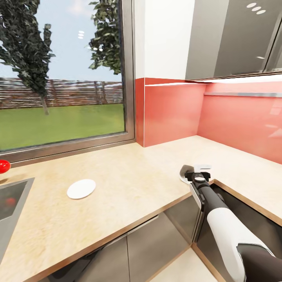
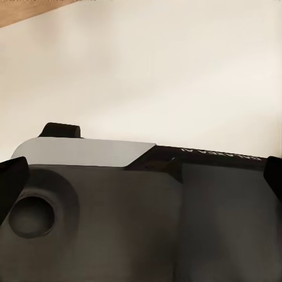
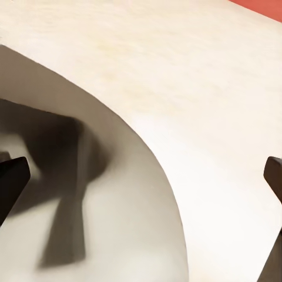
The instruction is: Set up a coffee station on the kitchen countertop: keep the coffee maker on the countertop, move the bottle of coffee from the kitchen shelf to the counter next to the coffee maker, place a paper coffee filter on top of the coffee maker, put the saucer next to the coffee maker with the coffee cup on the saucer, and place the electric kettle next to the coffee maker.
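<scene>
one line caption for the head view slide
Right claw over the countertop corner, white saucer lying nearer the sink.

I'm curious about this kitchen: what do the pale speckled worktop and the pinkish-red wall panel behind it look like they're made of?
The pale speckled worktop looks like matte stone-pattern laminate: its front shows a thin brown edge band. The pinkish-red wall panel looks like glossy glass or acrylic, since it mirrors light softly. Both are guesses from a rendered look.

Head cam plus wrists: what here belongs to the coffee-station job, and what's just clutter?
Job:
- white disc on the countertop; saucer or filter, can't tell
- shiny grey rounded object under the right gripper

Lying about:
- red object
- sink
</scene>
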`<state>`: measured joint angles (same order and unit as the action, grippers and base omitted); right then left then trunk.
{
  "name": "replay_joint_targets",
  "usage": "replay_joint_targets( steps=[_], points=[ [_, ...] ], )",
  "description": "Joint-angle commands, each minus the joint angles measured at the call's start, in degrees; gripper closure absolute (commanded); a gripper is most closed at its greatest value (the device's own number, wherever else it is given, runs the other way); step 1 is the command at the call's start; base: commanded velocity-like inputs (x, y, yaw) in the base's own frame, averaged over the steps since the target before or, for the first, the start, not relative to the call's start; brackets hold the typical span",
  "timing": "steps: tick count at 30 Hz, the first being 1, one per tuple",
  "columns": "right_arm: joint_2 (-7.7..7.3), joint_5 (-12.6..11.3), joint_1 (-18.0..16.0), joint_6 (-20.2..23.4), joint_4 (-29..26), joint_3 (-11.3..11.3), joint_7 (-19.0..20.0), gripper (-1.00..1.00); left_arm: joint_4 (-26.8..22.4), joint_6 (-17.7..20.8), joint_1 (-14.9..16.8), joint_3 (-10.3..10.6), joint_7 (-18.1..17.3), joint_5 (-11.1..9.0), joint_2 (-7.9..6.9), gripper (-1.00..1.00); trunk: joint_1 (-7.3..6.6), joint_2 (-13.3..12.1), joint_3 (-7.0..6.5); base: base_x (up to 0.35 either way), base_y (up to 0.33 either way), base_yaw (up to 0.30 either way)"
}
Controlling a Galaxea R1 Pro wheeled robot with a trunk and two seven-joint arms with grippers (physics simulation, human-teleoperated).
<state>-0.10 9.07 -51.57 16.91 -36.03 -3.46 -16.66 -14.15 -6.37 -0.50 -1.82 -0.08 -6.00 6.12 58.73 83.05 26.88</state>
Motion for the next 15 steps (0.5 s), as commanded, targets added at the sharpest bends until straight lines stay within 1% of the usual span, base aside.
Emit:
replay_joint_targets(
  steps=[1, 15],
  points=[
    [0.02, 0.6, -0.02, 0.49, -0.09, -0.06, 0.05, -1.0, -0.09, -0.04, -0.02, -0.17, -0.01, -0.41, 0.03, -1.0, 0.0, 0.03, 0.05, 0.012, 0.0, 0.0],
    [0.02, 0.6, -0.02, 0.49, -0.09, -0.06, 0.05, -1.0, -0.09, -0.04, -0.02, -0.15, -0.01, -0.41, 0.03, -1.0, 0.0, 0.03, 0.05, 0.002, 0.0, 0.0]
  ],
)
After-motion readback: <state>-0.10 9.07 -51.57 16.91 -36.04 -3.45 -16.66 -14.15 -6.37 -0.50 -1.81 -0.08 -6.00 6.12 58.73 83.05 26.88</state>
